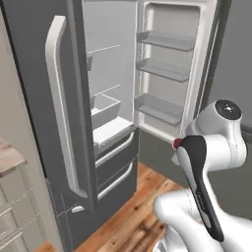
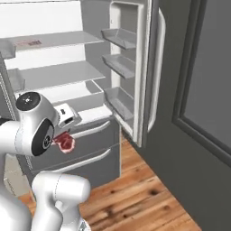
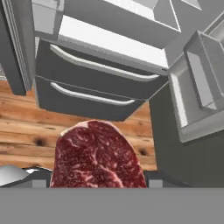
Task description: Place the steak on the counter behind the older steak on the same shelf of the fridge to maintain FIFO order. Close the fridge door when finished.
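**Steak held clear of open fridge**

The gripper (image 2: 64,135) is closed on the steak (image 3: 97,157), which hangs over the wooden floor (image 3: 26,127) in front of the two drawer fronts (image 3: 87,83) (finger tips hidden behind the meat in the hand view). Between the steak and the cavity stand the white drawer handles. The fridge (image 1: 34,98) has its right door (image 2: 135,67) swung wide, door bins bare. Farther in, the older steak (image 2: 30,43) lies near the left end of the upper shelf (image 2: 67,39). A counter (image 1: 9,160) corner shows at the left edge.
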Tool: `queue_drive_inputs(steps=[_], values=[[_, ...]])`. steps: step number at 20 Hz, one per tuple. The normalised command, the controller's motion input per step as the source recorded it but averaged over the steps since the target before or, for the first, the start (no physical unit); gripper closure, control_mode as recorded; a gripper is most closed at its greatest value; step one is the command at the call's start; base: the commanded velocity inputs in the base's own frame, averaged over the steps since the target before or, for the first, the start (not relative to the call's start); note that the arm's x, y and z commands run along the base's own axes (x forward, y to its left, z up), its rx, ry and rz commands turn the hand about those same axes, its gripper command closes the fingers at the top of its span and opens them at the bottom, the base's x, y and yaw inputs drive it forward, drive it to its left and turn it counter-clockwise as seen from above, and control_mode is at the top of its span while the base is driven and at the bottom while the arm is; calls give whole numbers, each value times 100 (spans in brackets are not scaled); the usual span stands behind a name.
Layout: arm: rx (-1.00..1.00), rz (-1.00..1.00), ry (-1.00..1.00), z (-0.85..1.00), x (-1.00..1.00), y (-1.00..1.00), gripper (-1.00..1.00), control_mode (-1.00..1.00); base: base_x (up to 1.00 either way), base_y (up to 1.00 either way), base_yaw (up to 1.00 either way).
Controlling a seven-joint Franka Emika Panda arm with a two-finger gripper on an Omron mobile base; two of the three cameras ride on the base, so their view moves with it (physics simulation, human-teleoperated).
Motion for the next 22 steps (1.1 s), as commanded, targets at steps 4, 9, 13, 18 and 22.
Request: queue_drive_inputs(steps=[4,9,13,18,22], values=[[0,0,0,0,0,0,100,100,16,-52,60],[0,0,0,0,0,0,100,100,16,-50,61],[0,0,0,0,0,0,100,100,19,-63,55],[0,0,0,0,0,0,100,100,3,-69,41],[0,0,0,0,0,0,100,100,23,-43,16]])
